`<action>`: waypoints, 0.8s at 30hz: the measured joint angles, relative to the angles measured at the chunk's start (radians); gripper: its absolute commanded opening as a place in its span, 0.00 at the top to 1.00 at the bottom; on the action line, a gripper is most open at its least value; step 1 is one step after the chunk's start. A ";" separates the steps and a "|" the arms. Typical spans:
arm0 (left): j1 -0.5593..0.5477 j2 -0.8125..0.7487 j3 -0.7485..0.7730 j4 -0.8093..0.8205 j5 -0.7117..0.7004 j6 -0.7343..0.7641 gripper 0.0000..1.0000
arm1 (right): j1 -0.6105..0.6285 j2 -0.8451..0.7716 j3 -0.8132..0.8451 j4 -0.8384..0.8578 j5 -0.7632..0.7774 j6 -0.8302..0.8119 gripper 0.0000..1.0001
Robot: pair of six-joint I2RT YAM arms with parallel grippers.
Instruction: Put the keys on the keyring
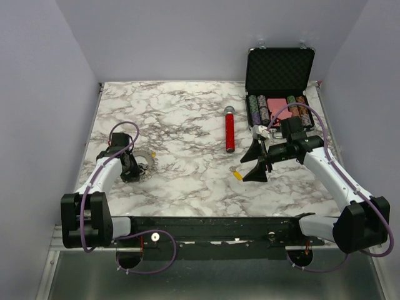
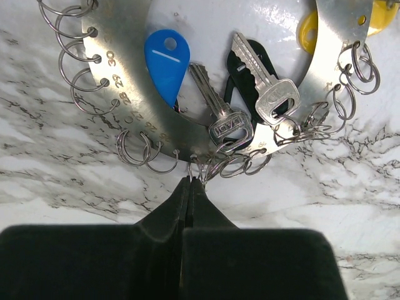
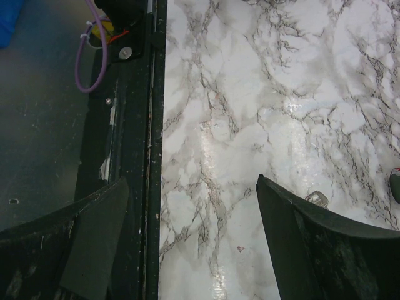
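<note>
Your left gripper [image 2: 189, 185], jaws together, pinches a rim loop [image 2: 199, 171] of the keyring [image 2: 125, 65], which lies front-left with keys [image 2: 222, 109] on it. Grip it firmly, then lower your wide-open right gripper [image 1: 255, 161] squarely over the loose key [image 1: 237, 175].

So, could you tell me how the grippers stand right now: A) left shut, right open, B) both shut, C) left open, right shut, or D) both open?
A: the left gripper has its tips pinched together on a small loop at the rim of the keyring, while the right gripper has its fingers wide apart over the table.
</note>
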 measured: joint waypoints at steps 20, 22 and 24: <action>-0.005 -0.006 -0.005 0.000 0.010 0.001 0.87 | 0.000 0.000 0.000 0.000 0.000 0.000 0.09; -0.005 -0.003 -0.005 0.000 0.006 0.001 0.90 | 0.000 0.000 0.000 0.000 0.000 0.000 0.09; -0.005 -0.002 -0.005 0.000 0.001 0.002 0.91 | 0.000 0.000 0.000 0.000 0.000 0.000 0.09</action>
